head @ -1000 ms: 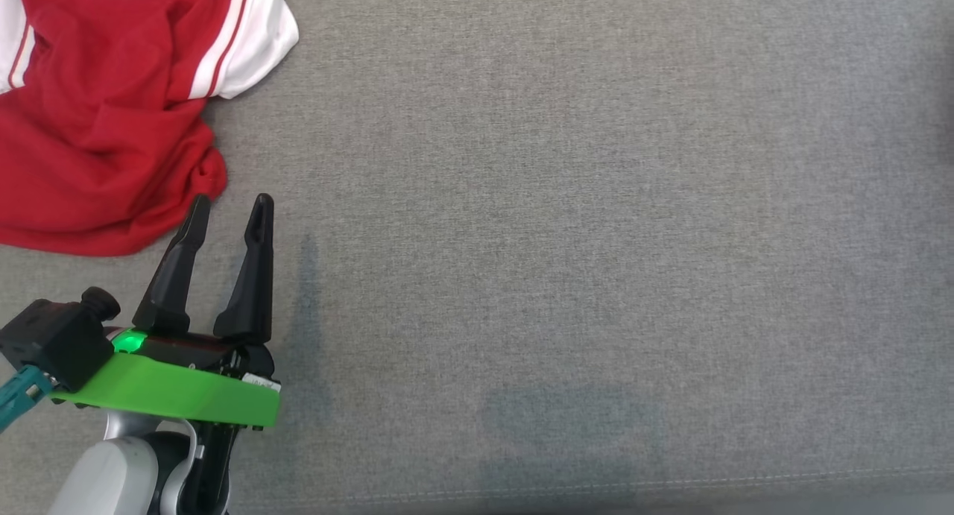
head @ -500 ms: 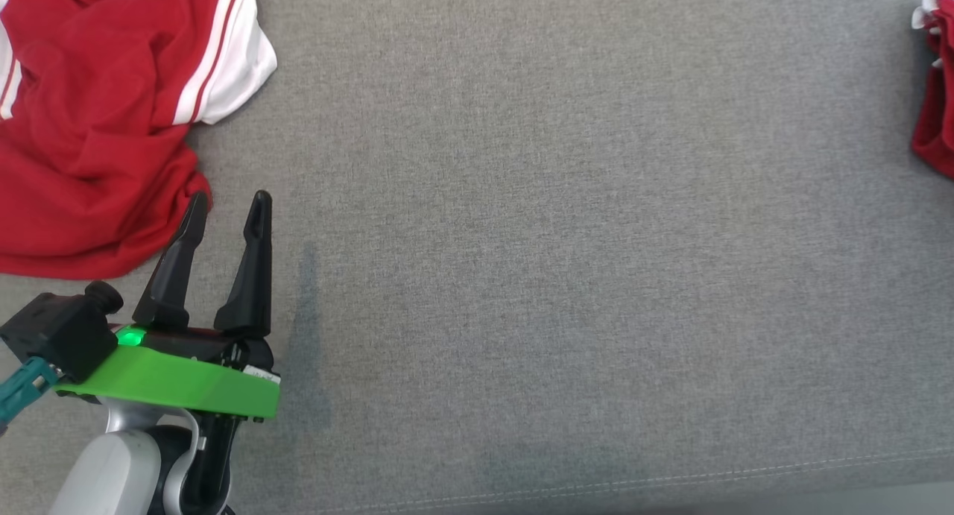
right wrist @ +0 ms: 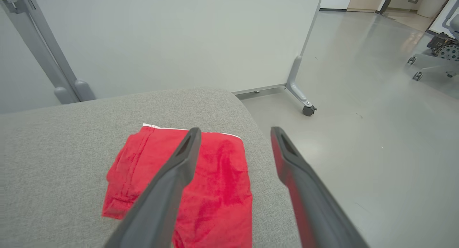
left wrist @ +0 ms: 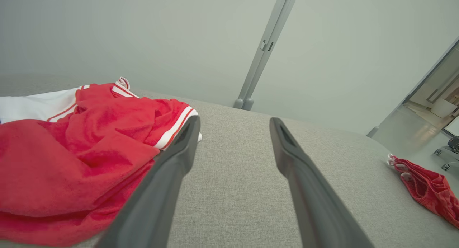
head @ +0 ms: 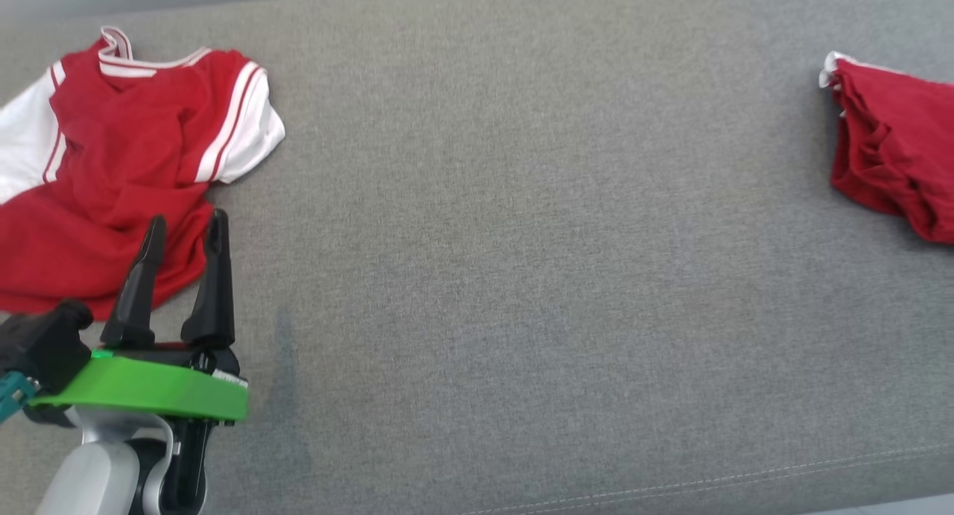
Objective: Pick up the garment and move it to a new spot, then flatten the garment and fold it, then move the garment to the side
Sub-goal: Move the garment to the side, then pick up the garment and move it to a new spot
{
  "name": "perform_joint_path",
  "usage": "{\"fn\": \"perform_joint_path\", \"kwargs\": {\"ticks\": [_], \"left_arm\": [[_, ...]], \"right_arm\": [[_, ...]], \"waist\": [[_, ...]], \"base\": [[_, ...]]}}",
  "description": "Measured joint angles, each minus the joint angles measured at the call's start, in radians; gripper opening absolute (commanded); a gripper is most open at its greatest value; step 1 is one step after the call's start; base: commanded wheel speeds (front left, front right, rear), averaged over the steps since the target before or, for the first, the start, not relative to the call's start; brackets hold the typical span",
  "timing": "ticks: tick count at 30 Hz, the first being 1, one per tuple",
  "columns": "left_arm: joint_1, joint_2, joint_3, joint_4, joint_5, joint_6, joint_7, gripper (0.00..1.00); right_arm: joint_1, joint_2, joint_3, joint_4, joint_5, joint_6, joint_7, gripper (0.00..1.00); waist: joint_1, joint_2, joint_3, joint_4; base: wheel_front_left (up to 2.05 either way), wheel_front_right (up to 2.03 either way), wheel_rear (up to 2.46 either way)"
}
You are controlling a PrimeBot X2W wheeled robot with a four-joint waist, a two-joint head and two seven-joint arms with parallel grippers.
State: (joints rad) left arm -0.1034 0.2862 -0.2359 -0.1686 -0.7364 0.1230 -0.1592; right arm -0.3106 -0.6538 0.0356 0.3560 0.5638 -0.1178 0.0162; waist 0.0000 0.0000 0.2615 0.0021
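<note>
A crumpled red garment [head: 112, 165] with white striped sleeves lies at the far left of the grey cushion [head: 522, 239]. My left gripper [head: 187, 218] is open and empty. Its fingertips stand over the garment's lower right hem. In the left wrist view the garment [left wrist: 71, 151] lies left of the open left gripper [left wrist: 233, 120] and is partly hidden by its left finger. A second red garment [head: 894, 150], folded small, rests at the cushion's right end. My right gripper [right wrist: 235, 130] hovers open above this folded piece [right wrist: 218, 183].
The cushion's front seam [head: 671, 485] runs along the bottom. Behind the cushion stands a pale partition with a grey post [left wrist: 265, 47] and a wheeled foot [right wrist: 304, 104]. Bare floor [right wrist: 376, 133] lies past the cushion's right end.
The head camera has moved, bringing the cushion's far edge and the folded red piece into the picture. My left gripper stays open; its tips now overlap the garment's hem.
</note>
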Motion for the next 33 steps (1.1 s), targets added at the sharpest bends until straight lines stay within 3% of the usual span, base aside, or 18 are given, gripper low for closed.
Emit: {"fn": "perform_joint_path", "kwargs": {"ticks": [8,14,22,33], "left_arm": [[0.052,0.011,0.008,0.032,-0.007,0.000,-0.009,1.00],[0.078,0.017,0.033,0.060,-0.007,0.000,-0.027,1.00],[0.089,0.028,0.038,0.095,0.007,0.000,-0.038,1.00],[0.110,0.042,0.026,0.106,0.028,-0.007,-0.050,1.00]], "right_arm": [[0.119,0.060,0.016,-0.090,-0.009,-0.006,-0.084,1.00],[0.204,0.146,0.073,-0.165,-0.023,-0.006,-0.154,1.00],[0.317,0.223,0.128,-0.192,-0.074,-0.006,-0.210,1.00],[0.340,0.236,0.170,-0.212,-0.148,-0.007,-0.211,1.00]], "waist": [[0.0000,0.0000,-0.086,-0.011],[0.0000,0.0000,-0.140,-0.013],[0.0000,0.0000,-0.169,0.011],[0.0000,0.0000,-0.186,0.040]], "base": [[0.00,0.00,0.00],[0.00,0.00,0.00],[0.00,0.00,0.00],[0.00,0.00,0.00]]}}
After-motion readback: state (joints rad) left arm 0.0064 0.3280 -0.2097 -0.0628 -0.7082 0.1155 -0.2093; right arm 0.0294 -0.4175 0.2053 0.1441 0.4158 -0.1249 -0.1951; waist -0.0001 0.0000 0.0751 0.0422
